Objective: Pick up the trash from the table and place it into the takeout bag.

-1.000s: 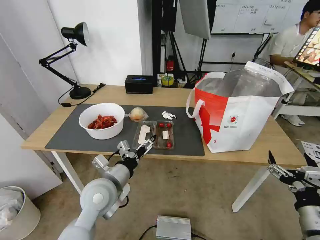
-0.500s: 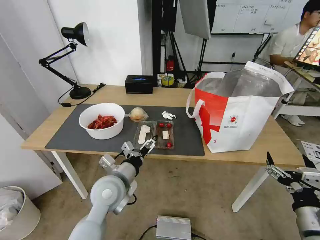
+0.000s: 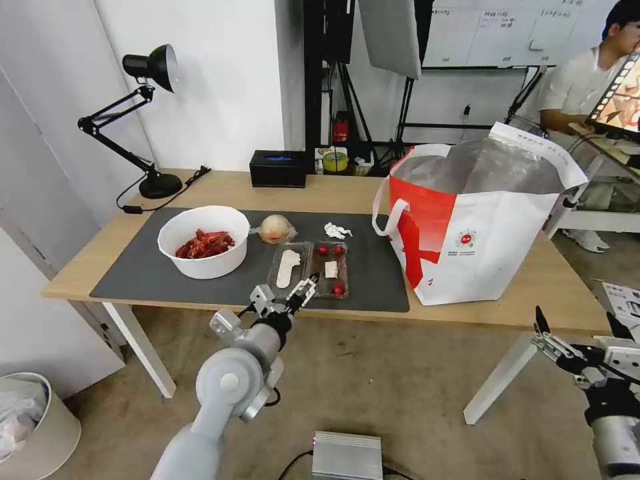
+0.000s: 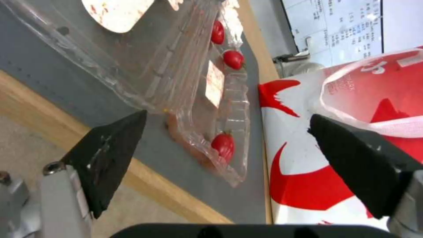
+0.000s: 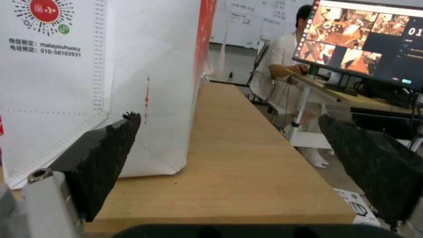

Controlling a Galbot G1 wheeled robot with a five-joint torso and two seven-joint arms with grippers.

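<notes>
- Head view: a long light-wood surface [image 3: 320,190] with white legs stands before a white wall, a dark grey mat [image 3: 200,280] laid across it.
- On the mat lie a white bowl [image 3: 203,240] of red shells, a wrapped tan lump [image 3: 275,228], a crumpled tissue [image 3: 337,231] and a clear tray [image 3: 310,269] with small red tomatoes.
- A black box [image 3: 278,168] and a black desk lamp [image 3: 143,113] stand toward the back of the surface.
- The white and red takeout bag [image 3: 473,227] stands open at the right end, well apart from the tray.
- The left gripper [image 3: 301,291] hovers at the near edge of the mat, its fingers spread and empty, just in front of the tray's near rim.
- Since a second ago the left gripper has crept forward and to the right, nearer the tray; the trash itself has not shifted.
- The right gripper [image 3: 579,332] hangs low beyond the near right corner of the surface, fingers apart and holding nothing, much as before.
- Left wrist view: the tray [image 4: 194,99] lies between the two black fingers [image 4: 110,155], untouched, with the bag [image 4: 348,132] beyond.
- Right wrist view: the spread fingers [image 5: 103,158] frame the bare surface [image 5: 238,152] beside the bag's white side [image 5: 88,82].
</notes>
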